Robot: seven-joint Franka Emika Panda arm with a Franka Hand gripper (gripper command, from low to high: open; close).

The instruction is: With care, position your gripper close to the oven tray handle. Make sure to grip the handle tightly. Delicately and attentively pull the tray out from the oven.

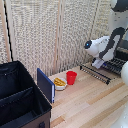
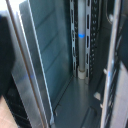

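My white blocky gripper [image 1: 98, 63], its opening hidden, hovers just above the long thin black handle bar [image 1: 95, 74]; I should descend slowly and clamp squarely

You see the small red cup [image 1: 71, 77] just beside the round plate [image 1: 60, 83], with the flat wire tray [image 1: 111, 67] to the exterior view's right.

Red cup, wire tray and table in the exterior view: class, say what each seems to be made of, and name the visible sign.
Red cup: probably plastic; uniform, opaque red colour.
Tray: looks like dark metal; thin parallel bars, with a thin black handle in front.
Table: light wood; visible plank seams, pale matt finish.
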